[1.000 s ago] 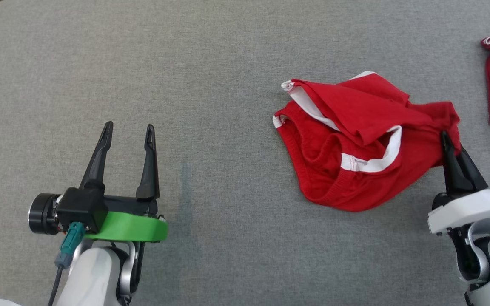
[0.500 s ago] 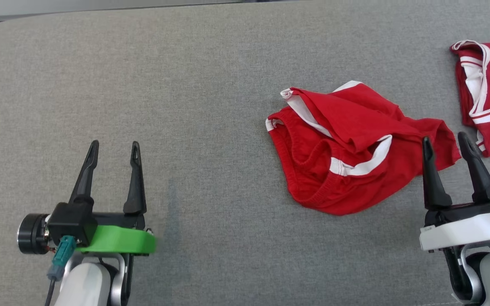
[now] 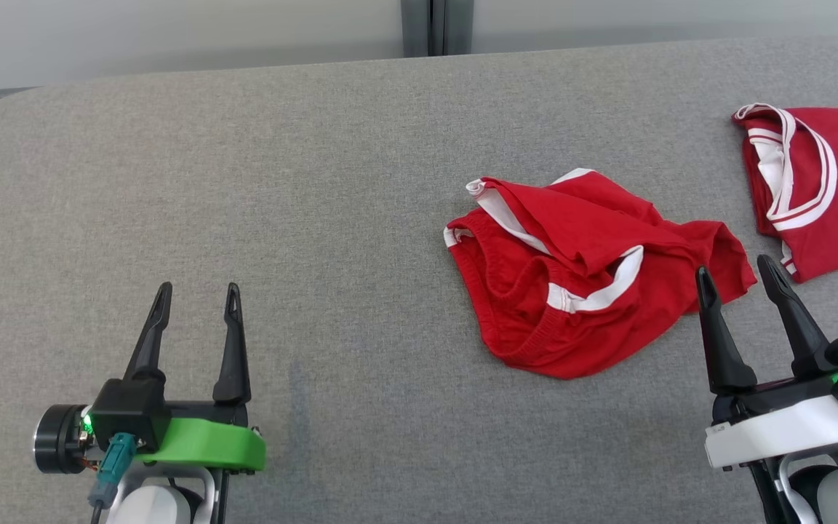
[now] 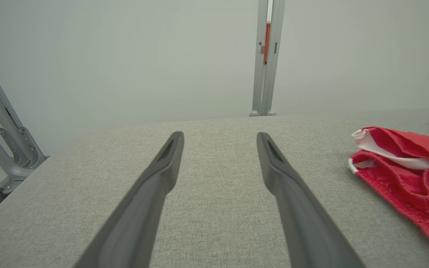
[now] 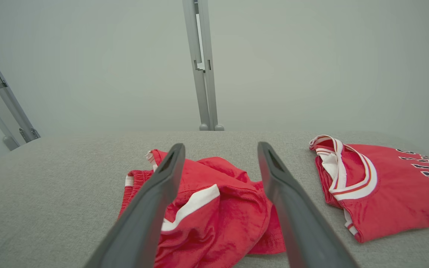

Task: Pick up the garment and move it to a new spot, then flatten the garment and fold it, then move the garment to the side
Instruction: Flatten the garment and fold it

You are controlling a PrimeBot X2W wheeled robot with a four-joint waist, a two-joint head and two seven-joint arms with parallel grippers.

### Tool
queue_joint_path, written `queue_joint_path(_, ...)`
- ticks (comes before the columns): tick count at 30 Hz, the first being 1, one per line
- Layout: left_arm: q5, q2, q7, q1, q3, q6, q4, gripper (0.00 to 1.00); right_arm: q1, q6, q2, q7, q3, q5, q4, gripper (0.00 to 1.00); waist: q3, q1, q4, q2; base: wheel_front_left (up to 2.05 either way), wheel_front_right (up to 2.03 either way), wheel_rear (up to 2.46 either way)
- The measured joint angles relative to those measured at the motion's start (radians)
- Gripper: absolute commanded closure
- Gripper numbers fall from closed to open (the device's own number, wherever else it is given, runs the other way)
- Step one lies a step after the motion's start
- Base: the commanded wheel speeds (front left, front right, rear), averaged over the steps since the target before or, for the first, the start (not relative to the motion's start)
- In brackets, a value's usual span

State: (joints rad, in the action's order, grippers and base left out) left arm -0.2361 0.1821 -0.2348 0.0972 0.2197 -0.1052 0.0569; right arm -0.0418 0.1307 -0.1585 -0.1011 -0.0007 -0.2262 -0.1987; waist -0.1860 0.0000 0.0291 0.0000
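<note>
The garment (image 3: 579,291) lies crumpled on the desk (image 3: 244,182) just beyond the spread, empty right jaws; the left jaws are also spread. Flattening, folding and moving aside apparently remain.

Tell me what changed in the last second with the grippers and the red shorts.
The right gripper, which was shut on the right edge of the red shorts, opened, let go and drew back toward the robot. The head view tilted up, so the whole picture shifted. Unchanged: the red shorts lie crumpled on the grey table, the left gripper waits open, and the red jersey lies at the right.
</note>
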Motion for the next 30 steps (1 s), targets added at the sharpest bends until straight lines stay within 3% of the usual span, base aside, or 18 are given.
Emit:
queue_joint_path(9, 0.012, 0.003, 0.026, 0.012, 0.047, 0.013, -0.032, 0.0, -0.012, 0.0, 0.004, 0.004, -0.007, 0.0, -0.014, 0.0, -0.009, 0.0, 0.0, 0.0, 0.0, 0.0, 0.0)
queue_joint_path(16, 0.044, -0.076, 0.134, 0.17, 0.239, 0.119, -0.026, 0.0, 0.011, 0.0, 0.003, 0.008, -0.015, 0.002, -0.035, 0.0, -0.063, 0.0, -0.011, 0.0, 0.0, 0.0, 0.0)
queue_joint_path(21, 0.026, -0.119, 0.188, 0.263, 0.384, 0.179, 0.067, 0.0, 0.044, 0.0, 0.008, 0.002, -0.015, 0.006, -0.035, 0.0, -0.115, 0.0, -0.041, 0.0, 0.0, 0.0, 0.0)
queue_joint_path(30, -0.09, -0.132, 0.22, 0.343, 0.539, 0.199, 0.27, 0.0, 0.07, 0.0, 0.025, -0.024, -0.004, 0.0, -0.003, 0.0, -0.183, 0.0, -0.128, 0.0, 0.0, 0.0, 0.0)
